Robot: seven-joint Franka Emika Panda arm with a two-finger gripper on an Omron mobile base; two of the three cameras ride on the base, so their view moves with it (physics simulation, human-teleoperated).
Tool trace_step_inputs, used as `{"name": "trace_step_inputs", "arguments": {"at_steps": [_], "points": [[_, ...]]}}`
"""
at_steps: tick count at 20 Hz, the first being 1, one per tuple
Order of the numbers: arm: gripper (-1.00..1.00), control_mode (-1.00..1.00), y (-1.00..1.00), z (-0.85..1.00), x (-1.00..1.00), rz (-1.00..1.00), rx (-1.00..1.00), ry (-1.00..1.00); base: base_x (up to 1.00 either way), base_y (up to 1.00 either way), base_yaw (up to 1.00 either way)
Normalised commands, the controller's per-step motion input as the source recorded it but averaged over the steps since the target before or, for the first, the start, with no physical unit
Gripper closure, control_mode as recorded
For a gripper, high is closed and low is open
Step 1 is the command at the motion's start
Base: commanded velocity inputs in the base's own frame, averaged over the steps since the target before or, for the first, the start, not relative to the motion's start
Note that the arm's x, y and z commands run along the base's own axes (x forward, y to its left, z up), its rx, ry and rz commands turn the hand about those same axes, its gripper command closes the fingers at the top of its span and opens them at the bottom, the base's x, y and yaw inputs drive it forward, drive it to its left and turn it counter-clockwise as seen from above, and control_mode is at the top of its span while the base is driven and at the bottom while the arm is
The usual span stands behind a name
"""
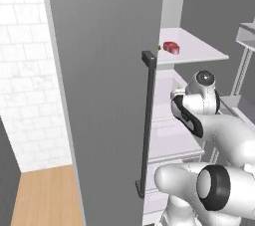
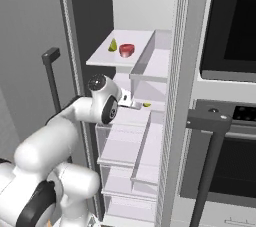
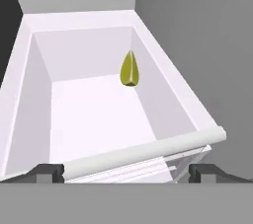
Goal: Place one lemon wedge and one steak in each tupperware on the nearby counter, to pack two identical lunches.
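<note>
Glossy white arm segments with dark joint rings fill the foreground of both base views, reaching into an open refrigerator. Its tall grey door (image 1: 107, 95), flat and matte, swings out on the left and carries a slim dark vertical handle (image 1: 147, 120).

From the hand view, the gripper (image 3: 126, 172) hangs just above the rounded front lip of a pale, smooth-walled drawer (image 3: 29, 119); its two dark fingertips (image 3: 49, 171) stand far apart, one at each side of the drawer's width, and nothing is held between them. Inside the drawer a yellow-green lemon wedge (image 3: 129, 69), teardrop-shaped with a pointed top, leans against the back right corner; the fingertips are well apart from it. The same wedge appears in the right base view as a small yellow fleck (image 2: 146, 104) just past the wrist.

On the flat white shelf (image 1: 199, 51) above, a red steak (image 2: 127, 49), lumpy and glossy, lies just beside a second lemon wedge (image 2: 113, 45), green and cone-like. In the left base view the steak (image 1: 171, 47) sits near the shelf's left edge.

Translucent lower drawers (image 2: 125, 146) stack beneath the arm. To the right of the refrigerator stands a dark-glassed oven (image 2: 235, 21) with a grey bar handle (image 2: 212, 123). White brick-patterned wall (image 1: 30, 70) and light wood flooring (image 1: 45, 195) show left of the door.
</note>
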Motion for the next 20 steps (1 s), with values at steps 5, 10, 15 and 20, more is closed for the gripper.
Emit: {"name": "trace_step_inputs", "arguments": {"at_steps": [5,10,15,20], "points": [[-1.00,-1.00,-0.23,-0.01,0.44,0.00,0.00,0.07,0.00,0.00,0.00],[-1.00,-1.00,-0.13,-0.22,0.26,0.00,0.00,0.00,0.00,0.00,0.00],[-1.00,-1.00,-0.06,-0.24,0.07,0.00,0.00,-0.03,0.00,0.00,0.00],[-1.00,-1.00,-0.15,-0.25,0.19,0.00,0.00,0.00,0.00,0.00,0.00]]}}
